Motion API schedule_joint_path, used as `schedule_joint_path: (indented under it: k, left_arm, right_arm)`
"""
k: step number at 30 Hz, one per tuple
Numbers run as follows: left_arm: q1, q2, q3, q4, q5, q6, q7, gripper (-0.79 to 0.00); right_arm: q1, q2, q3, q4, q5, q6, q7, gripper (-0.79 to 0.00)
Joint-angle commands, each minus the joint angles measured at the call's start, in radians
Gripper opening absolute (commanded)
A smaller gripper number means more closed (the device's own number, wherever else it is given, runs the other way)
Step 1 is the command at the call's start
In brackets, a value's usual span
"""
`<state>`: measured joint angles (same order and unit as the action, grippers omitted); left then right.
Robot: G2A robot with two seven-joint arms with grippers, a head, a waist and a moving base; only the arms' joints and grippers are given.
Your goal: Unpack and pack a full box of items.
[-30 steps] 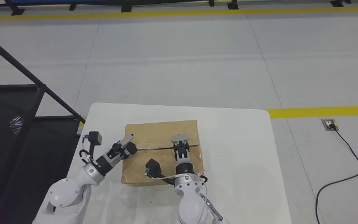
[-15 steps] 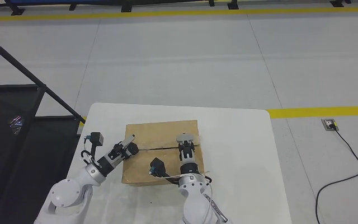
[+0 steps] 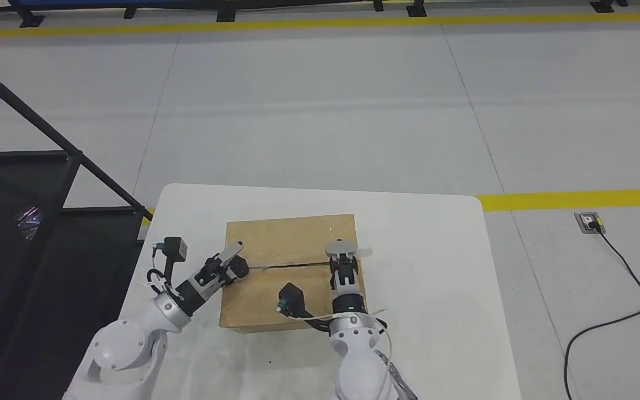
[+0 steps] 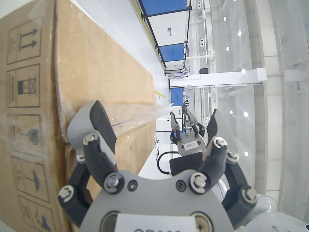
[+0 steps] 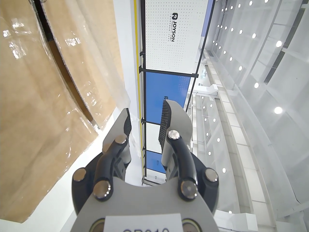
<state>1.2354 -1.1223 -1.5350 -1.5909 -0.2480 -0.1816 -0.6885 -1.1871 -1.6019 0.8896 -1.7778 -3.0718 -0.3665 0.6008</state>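
Cardboard, plain brown, makes up the box (image 3: 290, 275), which sits closed near the middle of the white table (image 3: 430, 300). Its two top flaps meet in a seam running left to right. In the top view the left gripper (image 3: 235, 258) is at the left end of that seam and the right gripper (image 3: 345, 247) at the right end, close to the box's right edge. The left wrist view adds what the top view cannot. There the left gripper (image 4: 154, 113) has its fingers spread wide with nothing between them. One finger (image 4: 101, 121) seems to rest against the box (image 4: 96, 68) where clear tape (image 4: 135, 117) wraps over the end (contact is hard to confirm at this angle). The right gripper (image 4: 181, 117) shows farther off across the box top. A column of black handling symbols (image 4: 23, 85) is printed on the box's left side, among them paired arrows and an umbrella; the small lettering is too fine to read. In the right wrist view the right gripper (image 5: 146, 111) is parted by a narrow gap and holds nothing. It sits beside the box (image 5: 31, 85), where a dark slit shows between the flaps under glossy tape (image 5: 72, 25).
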Motion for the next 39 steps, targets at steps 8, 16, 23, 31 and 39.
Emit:
schedule_joint_path:
  k: [8, 16, 23, 31, 39]
  left_arm:
    - [0.031, 0.006, -0.038, -0.085, -0.055, -0.013, -0.014, 0.000]
    - [0.024, 0.008, -0.041, -0.123, -0.075, 0.000, -0.015, 0.000]
    - [0.044, 0.011, -0.072, -0.162, -0.096, -0.037, -0.004, 0.000]
    - [0.138, 0.021, -0.174, -0.149, -0.115, -0.073, 0.004, 0.000]
    - [0.187, 0.024, -0.226, -0.217, -0.163, -0.118, -0.006, 0.000]
  right_arm:
    - [0.010, -0.003, -0.001, 0.008, 0.000, -0.008, -0.013, -0.502]
    - [0.019, -0.005, -0.003, 0.015, 0.000, -0.012, -0.016, -0.505]
    - [0.021, -0.006, -0.004, 0.015, 0.000, -0.014, -0.019, -0.505]
    - [0.029, -0.006, -0.002, 0.018, 0.000, -0.017, -0.023, -0.505]
    - [0.050, -0.012, -0.014, 0.024, 0.000, -0.028, -0.023, -0.502]
